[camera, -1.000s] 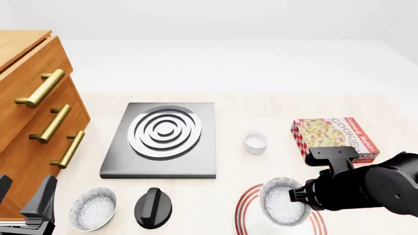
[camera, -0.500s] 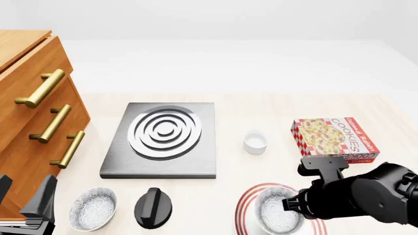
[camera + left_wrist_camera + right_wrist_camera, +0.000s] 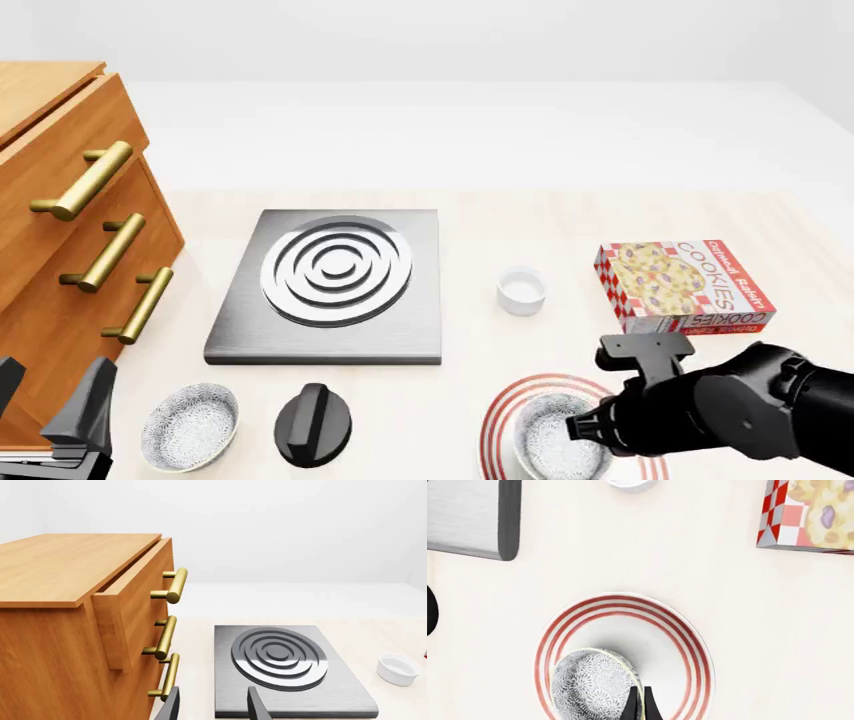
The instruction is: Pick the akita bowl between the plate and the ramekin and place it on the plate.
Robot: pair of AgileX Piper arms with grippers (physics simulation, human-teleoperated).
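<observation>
The akita bowl (image 3: 554, 447), speckled white inside, sits low over the middle of the red-ringed plate (image 3: 503, 404) at the table's near right. My right gripper (image 3: 585, 432) is shut on the bowl's right rim. In the right wrist view the thin fingers (image 3: 639, 704) pinch the bowl (image 3: 589, 686) inside the plate (image 3: 627, 600); I cannot tell whether the bowl touches the plate. The ramekin (image 3: 522, 290) stands farther back and also shows as a white cup (image 3: 398, 669). My left gripper (image 3: 51, 405) hangs open at the near left, nothing between its fingers (image 3: 257, 707).
A second speckled bowl (image 3: 191, 427) and a black knob (image 3: 314, 424) lie at the near left. A grey burner slab (image 3: 334, 280) sits mid-table, a cookie box (image 3: 683, 285) at the right, and a wooden drawer cabinet (image 3: 67, 230) along the left edge.
My right gripper has carried the bowl down, nearer to me and slightly left, settling it lower over the plate's middle. The left arm has not moved.
</observation>
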